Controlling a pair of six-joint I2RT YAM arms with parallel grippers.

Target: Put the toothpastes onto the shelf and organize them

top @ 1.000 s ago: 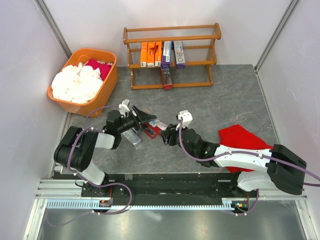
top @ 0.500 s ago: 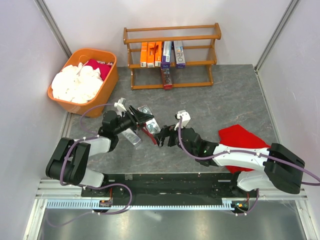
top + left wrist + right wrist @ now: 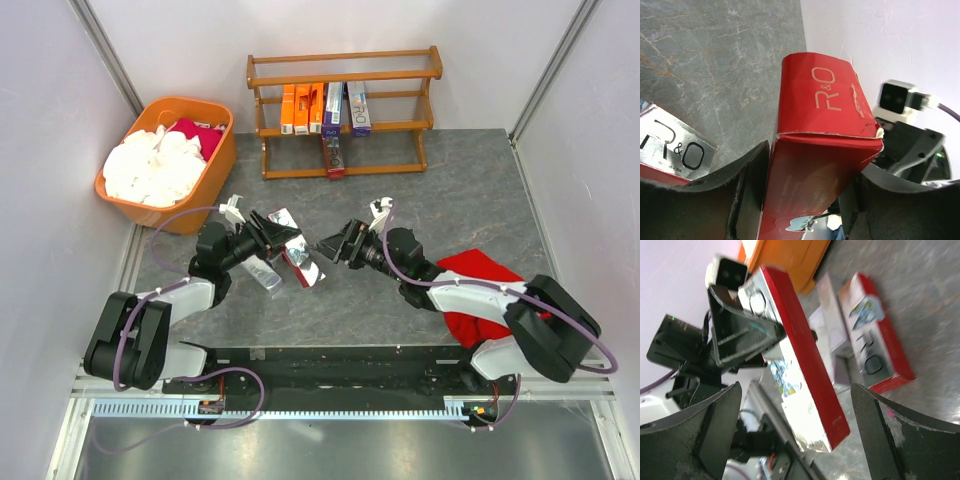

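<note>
My left gripper (image 3: pixel 273 232) is shut on a red-and-silver toothpaste carton (image 3: pixel 301 259), held tilted above the table; the left wrist view shows its red side (image 3: pixel 820 150) pinched between the fingers of that gripper (image 3: pixel 812 167). Facing it, my right gripper (image 3: pixel 336 246) stands open. In the right wrist view the carton's free end (image 3: pixel 807 375) hangs between the spread fingers of my right gripper (image 3: pixel 796 387) without touching them. A silver-grey carton (image 3: pixel 265 273) and another red-and-silver one (image 3: pixel 875 340) lie on the table below. The shelf (image 3: pixel 345 72) holds orange (image 3: pixel 300 108) and purple-and-white (image 3: pixel 345 103) cartons, with a red one (image 3: pixel 333 157) lower down.
An orange tub (image 3: pixel 215 170) of white and red cloths stands at the back left. A red cloth (image 3: pixel 480 285) lies under my right arm at the right. Grey walls close in the table on both sides and behind the shelf.
My right gripper has opened, letting go of the carton's end, and turned nearly in place. My left arm has swung the carton up and slightly left, keeping its grip.
</note>
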